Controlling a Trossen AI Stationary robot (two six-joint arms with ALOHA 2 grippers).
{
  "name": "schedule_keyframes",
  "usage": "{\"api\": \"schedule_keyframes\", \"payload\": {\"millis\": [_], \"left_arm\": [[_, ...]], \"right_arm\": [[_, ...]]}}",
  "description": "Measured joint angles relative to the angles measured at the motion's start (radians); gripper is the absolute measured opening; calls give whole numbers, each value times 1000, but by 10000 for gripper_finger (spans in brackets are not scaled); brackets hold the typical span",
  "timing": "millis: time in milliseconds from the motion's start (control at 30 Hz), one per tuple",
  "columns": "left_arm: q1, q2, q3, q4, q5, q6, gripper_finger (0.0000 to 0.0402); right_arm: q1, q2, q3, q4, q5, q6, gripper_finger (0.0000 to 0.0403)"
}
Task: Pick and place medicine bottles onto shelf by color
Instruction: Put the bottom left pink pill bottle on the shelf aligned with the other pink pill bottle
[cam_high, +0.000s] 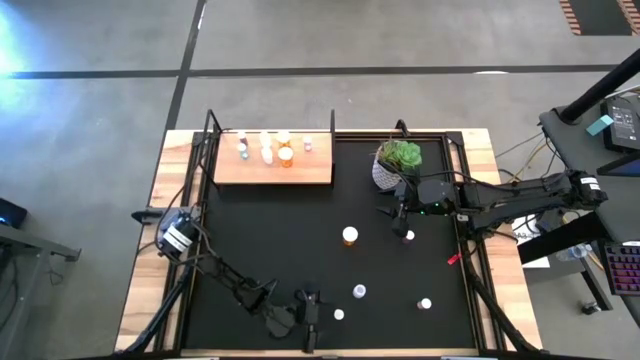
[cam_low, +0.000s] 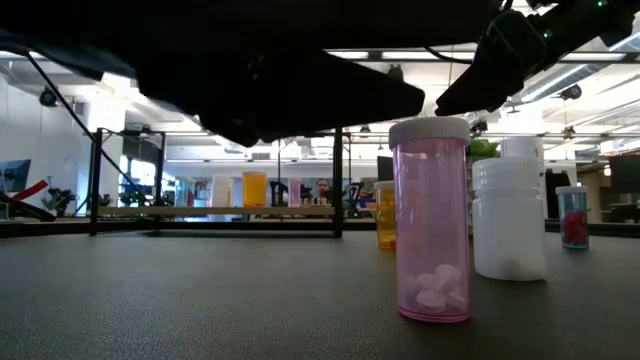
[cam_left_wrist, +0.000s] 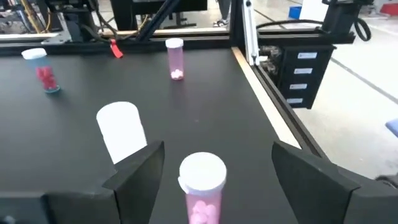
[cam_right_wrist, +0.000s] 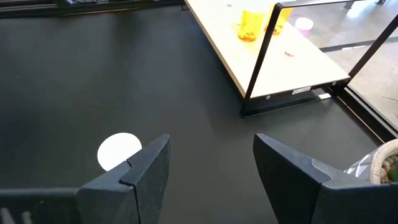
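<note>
Claws both spread, nothing gripped

Your left claw (cam_left_wrist: 214, 168) hovers just short of a pink bottle (cam_left_wrist: 201, 186) at the table's (cam_high: 170, 175) 6 o'clock edge; your right claw (cam_right_wrist: 211, 168) hovers beside a white-capped bottle (cam_right_wrist: 118, 150) near centre; the shelf (cam_high: 272, 168) sits at 11 o'clock

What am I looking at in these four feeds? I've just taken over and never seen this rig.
It is a robot with two dark arms at a table with a black mat. One camera looks down from overhead, one sits at table-top height, one rides on each wrist. The left gripper is open near a pink bottle, not gripping. The right gripper is open and empty beside a white-capped bottle. Sorted bottles stand on the wooden shelf. More bottles are scattered on the mat. A potted plant stands beside the shelf.
</note>
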Motion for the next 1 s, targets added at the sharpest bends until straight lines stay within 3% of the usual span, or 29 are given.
{"api": "schedule_keyframes", "payload": {"millis": [1000], "left_arm": [[25,0,-6,-74,-2,-124,271]], "right_arm": [[0,0,0,0,0,0,221]]}}
